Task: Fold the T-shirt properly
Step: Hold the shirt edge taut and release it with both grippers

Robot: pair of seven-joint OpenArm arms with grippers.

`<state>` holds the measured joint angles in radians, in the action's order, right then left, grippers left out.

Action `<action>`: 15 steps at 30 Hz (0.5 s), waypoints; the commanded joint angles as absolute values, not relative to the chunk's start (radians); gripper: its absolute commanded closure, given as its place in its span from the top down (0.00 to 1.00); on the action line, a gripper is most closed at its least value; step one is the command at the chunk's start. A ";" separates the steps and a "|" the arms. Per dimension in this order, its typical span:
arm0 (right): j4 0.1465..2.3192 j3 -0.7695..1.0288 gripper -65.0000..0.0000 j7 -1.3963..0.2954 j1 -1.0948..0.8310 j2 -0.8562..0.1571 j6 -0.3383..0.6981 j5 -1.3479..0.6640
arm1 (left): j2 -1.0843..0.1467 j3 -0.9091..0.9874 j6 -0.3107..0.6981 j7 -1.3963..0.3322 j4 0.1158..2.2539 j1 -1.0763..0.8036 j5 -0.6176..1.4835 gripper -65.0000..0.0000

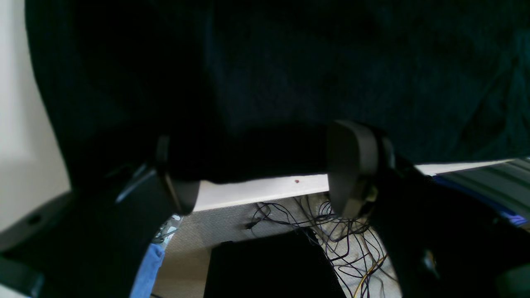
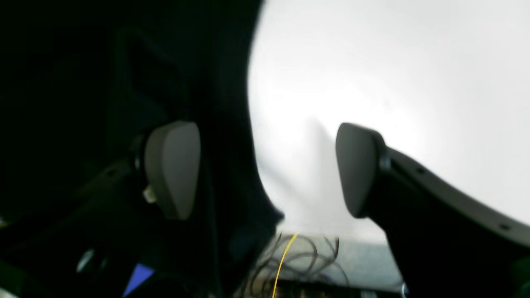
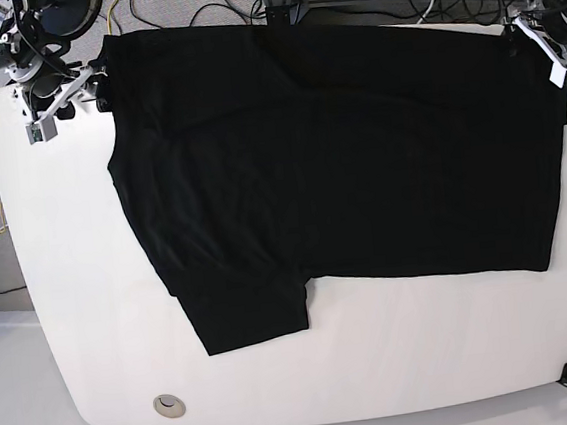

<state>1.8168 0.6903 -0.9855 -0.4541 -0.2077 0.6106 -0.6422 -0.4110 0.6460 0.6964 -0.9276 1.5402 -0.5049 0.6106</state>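
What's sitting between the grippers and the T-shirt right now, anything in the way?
Nothing visible. The T-shirt lies spread on the white table, plain black side up. The left gripper and right gripper are both open at its far corners, right at the cloth's edge, with no other object on the shirt.

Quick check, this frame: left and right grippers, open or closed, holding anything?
Left gripper: open, jaws astride the T-shirt edge, not clamped.
Right gripper: open, one jaw over the shirt's edge, holding nothing.

a white, round-cornered table carries everything. a large black cloth t-shirt lies spread flat across it, plain side up, one short sleeve pointing toward the near edge.
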 commanded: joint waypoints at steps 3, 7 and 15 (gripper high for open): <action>1.833 0.694 0.76 -0.963 -0.469 -0.208 0.624 -0.549 | -0.433 0.656 0.698 -0.924 1.554 -0.509 0.618 0.66; 1.831 0.696 0.76 -0.963 -0.472 -0.191 0.624 -0.492 | -0.433 0.656 0.698 -0.924 1.554 -0.507 0.618 0.66; 1.831 0.690 0.76 -0.964 -0.493 -0.173 0.624 -0.481 | -0.447 0.656 0.698 -0.924 1.554 -0.504 0.618 0.66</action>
<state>1.8164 0.6853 -0.9771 -0.4911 -0.1608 0.6247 -0.4706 -0.4141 0.6460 0.6964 -0.9279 1.5402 -0.5018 0.6098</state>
